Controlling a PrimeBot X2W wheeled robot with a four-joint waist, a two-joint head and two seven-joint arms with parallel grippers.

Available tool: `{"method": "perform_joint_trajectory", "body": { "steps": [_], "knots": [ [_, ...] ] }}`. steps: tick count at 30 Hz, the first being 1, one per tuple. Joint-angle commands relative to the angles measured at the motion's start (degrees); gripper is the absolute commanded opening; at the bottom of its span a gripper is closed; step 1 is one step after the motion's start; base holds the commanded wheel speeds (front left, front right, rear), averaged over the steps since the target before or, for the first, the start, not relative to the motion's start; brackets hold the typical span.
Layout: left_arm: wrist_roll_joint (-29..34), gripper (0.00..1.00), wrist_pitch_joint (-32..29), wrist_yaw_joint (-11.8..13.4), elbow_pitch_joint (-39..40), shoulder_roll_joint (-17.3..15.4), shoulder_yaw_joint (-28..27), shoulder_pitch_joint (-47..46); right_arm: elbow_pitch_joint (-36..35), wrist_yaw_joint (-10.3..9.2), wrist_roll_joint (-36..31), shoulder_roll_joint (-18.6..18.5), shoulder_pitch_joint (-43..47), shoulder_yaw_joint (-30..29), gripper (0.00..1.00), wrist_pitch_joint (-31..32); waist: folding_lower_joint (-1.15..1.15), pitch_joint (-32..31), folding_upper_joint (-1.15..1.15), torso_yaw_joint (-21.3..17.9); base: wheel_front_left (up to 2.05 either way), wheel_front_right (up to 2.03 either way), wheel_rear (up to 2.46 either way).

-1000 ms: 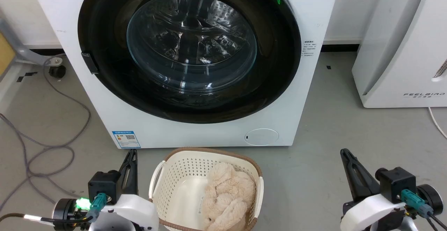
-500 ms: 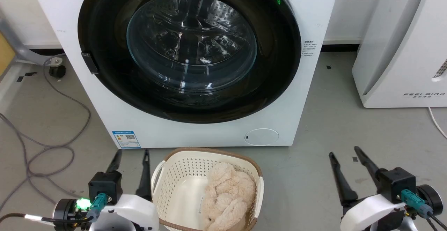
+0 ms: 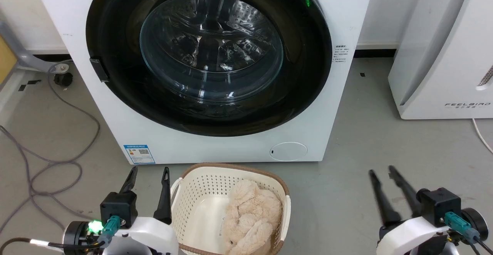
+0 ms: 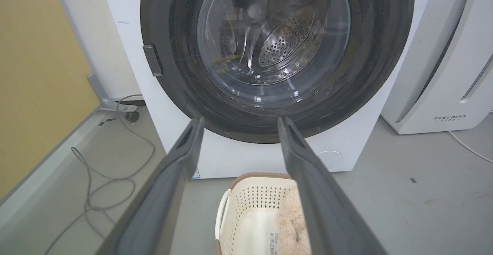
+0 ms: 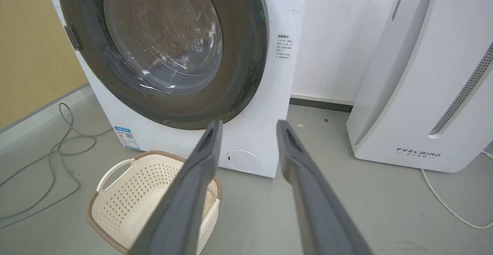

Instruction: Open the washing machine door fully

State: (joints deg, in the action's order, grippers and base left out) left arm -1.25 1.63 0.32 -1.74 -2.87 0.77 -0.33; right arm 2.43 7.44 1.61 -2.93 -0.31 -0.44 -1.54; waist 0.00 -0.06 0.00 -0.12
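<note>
My left hand hung low with its fingers spread apart, empty, just beside the basket; my right hand was parted too, holding nothing. The washing machine door sat shut against the washing machine, ahead of both hands and untouched

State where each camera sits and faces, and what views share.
Head view: on the head, looking forward and down at the washing machine door and the basket; left gripper and right gripper show at the bottom corners.
Left wrist view: on the left wrist, facing the door along its own two fingers.
Right wrist view: on the right wrist, facing the door and the FEELBIRD appliance between its own fingers.
Shared: all three show the door and basket.
</note>
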Motion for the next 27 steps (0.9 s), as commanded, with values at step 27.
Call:
{"method": "perform_joint_trajectory", "body": {
  "steps": [27],
  "knots": [
    [-2.5, 1.00, 3.7, -0.2, -1.8, 0.0, 0.8, -2.3, 0.3, 0.02, 36.1, 0.0, -5.5, -1.4, 0.00, -3.6, 0.00, 1.3, 0.00, -0.4, 0.00, 0.00, 0.00]
  ]
}}
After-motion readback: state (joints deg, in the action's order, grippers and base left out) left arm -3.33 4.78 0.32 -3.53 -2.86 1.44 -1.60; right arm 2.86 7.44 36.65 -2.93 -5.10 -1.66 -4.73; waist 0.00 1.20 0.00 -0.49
